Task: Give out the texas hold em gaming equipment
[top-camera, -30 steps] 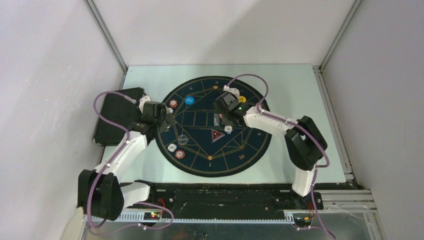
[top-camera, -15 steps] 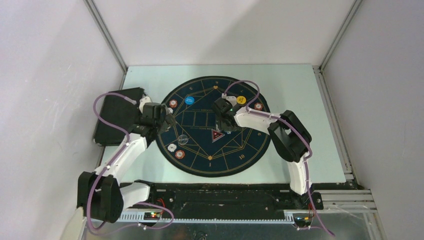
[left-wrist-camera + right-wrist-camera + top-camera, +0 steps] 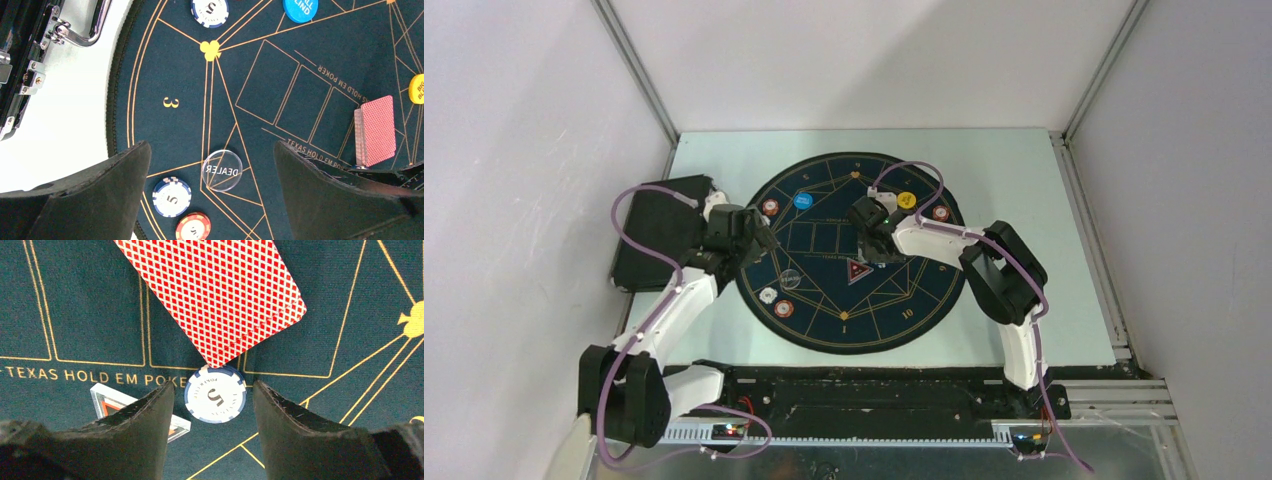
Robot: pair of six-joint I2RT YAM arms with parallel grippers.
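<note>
Right gripper (image 3: 212,387), jaws parted, straddles a round white blue-edged poker chip (image 3: 215,395) marked 5, mid-way across the dark round mat (image 3: 75,315), just beside the red-backed card deck (image 3: 215,295). Likely the pickup step; next calls for a square pinch.

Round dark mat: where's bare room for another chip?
Bare: the near-right sector of the round dark mat, between the red triangular token and the rim; also the left stretch around the gold numeral 3. Crowded: the centre, where the right arm's fingers straddle a white-and-blue chip beside the red-backed card deck.
</note>
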